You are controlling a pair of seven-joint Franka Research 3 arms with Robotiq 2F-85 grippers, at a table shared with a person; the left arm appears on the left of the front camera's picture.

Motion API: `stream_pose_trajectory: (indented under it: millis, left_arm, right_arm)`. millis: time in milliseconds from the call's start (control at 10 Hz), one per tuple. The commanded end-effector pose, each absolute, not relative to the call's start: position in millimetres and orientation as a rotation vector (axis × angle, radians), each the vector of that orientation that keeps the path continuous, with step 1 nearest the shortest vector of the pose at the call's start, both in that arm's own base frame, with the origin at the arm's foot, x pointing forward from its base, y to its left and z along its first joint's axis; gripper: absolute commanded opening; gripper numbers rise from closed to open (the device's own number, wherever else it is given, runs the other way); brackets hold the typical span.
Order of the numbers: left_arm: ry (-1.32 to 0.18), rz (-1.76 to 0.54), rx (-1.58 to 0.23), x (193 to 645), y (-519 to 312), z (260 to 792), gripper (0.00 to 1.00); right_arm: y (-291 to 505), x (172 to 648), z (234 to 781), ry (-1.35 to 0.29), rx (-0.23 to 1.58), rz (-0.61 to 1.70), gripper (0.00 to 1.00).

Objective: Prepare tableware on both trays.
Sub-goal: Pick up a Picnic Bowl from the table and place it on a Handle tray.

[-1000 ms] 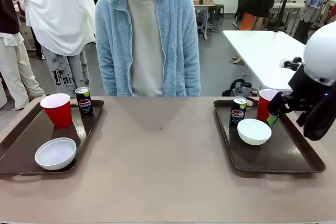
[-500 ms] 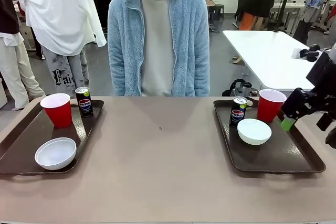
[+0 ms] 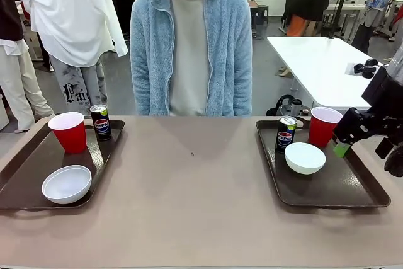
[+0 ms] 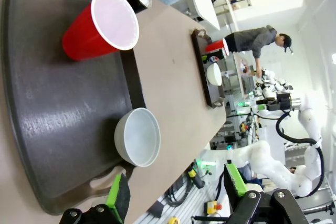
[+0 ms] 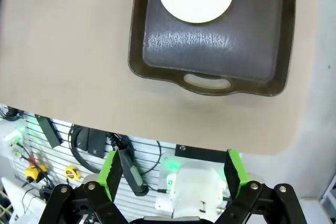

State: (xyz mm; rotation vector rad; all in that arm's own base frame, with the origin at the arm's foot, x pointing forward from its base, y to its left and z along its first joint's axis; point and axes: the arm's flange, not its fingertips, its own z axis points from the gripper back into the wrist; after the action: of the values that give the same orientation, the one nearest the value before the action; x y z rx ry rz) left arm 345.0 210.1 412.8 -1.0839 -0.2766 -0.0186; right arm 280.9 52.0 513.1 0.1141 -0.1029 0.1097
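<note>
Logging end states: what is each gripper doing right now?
Left gripper: open, holding nothing.
Right gripper: open, holding nothing, high above the near table edge.

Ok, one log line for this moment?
left brown plastic tray: cup, can, bowl set | right brown plastic tray: same | right pincer: open, empty

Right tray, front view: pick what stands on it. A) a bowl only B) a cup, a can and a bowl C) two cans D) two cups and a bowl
B: the right tray holds a red cup, a black can and a white bowl.
</note>
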Motion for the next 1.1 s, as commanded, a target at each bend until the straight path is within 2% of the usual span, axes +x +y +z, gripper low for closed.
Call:
stream_pose_trajectory:
  millis: [0,100,200,300,500,700,900,1000]
  left_arm:
    - [-0.297,-0.029,-1.097,343.7,210.5,414.6,0.95]
    - [-0.297,-0.029,-1.097,343.7,210.5,414.6,0.95]
    - [-0.297,-0.029,-1.097,343.7,210.5,414.6,0.95]
    - [-0.297,-0.029,-1.097,343.7,210.5,414.6,0.95]
    - [-0.297,-0.029,-1.097,343.7,210.5,414.6,0.95]
    - [-0.297,-0.029,-1.097,343.7,210.5,414.6,0.95]
    - [-0.297,-0.029,-1.097,343.7,210.5,414.6,0.95]
    - [-0.297,-0.029,-1.097,343.7,210.5,414.6,0.95]
  right_arm:
    - [50.9,284.6,511.9,-0.114,0.119,0.114,1.00]
    - [52.0,280.9,513.1,-0.103,0.114,0.110,1.00]
    - [28.1,278.2,527.3,-0.010,0.490,0.012,1.00]
    - [5.5,298.6,537.4,-0.026,0.754,-0.065,1.00]
    - [-29.9,335.8,539.4,-0.066,1.084,-0.187,1.00]
    - [-72.6,355.2,536.2,-0.083,1.304,-0.305,1.00]
    - [-112.2,334.7,531.2,-0.053,1.443,-0.347,1.00]
    - [-127.4,321.3,526.0,-0.059,1.439,-0.369,1.00]
